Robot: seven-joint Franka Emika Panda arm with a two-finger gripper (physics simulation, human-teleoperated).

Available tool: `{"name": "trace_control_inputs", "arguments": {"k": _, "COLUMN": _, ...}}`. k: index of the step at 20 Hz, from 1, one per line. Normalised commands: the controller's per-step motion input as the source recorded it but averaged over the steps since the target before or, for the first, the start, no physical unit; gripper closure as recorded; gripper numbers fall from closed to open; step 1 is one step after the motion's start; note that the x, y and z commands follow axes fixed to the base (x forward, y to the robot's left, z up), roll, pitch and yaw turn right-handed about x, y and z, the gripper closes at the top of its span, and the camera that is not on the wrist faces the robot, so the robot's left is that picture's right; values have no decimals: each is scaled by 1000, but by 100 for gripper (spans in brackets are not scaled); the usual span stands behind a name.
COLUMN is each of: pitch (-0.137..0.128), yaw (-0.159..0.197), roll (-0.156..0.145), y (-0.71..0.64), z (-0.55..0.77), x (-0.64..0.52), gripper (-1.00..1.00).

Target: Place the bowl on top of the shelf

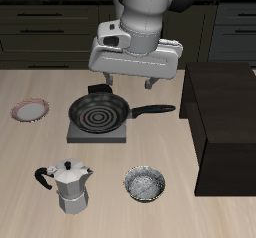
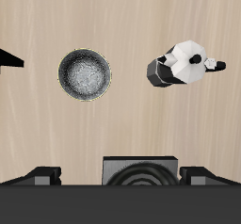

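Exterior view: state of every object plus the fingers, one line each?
bowl: upright, empty, on the table near its front edge
shelf: top bare
frying pan: on grey slab, empty
moka pot: upright, lid closed
plate: flat, empty
fingers: apart, holding nothing

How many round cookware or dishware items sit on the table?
3. The bowl sits near the table's front edge, beside the moka pot. The frying pan rests on a grey slab mid-table. The pink-rimmed plate lies apart, toward the table's side edge.
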Motion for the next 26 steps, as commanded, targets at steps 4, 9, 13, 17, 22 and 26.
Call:
{"name": "trace_control_inputs", "arguments": {"k": 4, "pitch": 8, "yaw": -18, "roll": -16, "y": -65, "z": 12, "x": 251, "gripper": -100}}
{"name": "trace_control_inputs", "arguments": {"k": 9, "pitch": -4, "yaw": 3, "roll": 19, "y": 51, "z": 62, "x": 236, "gripper": -100}}
{"name": "trace_control_inputs", "arguments": {"k": 13, "pitch": 13, "yaw": -7, "roll": 15, "y": 56, "z": -5, "x": 185, "gripper": -100}}
{"name": "trace_control_inputs", "arguments": {"k": 17, "pitch": 9, "yaw": 18, "roll": 78, "y": 117, "z": -13, "x": 146, "gripper": -100}}
{"name": "trace_control_inputs", "arguments": {"k": 22, "pitch": -19, "yaw": -4, "roll": 18, "y": -8, "z": 30, "x": 136, "gripper": -100}}
{"name": "trace_control_inputs", "arguments": {"k": 26, "pitch": 4, "yaw": 8, "roll": 71, "y": -65, "z": 11, "x": 150, "gripper": -100}}
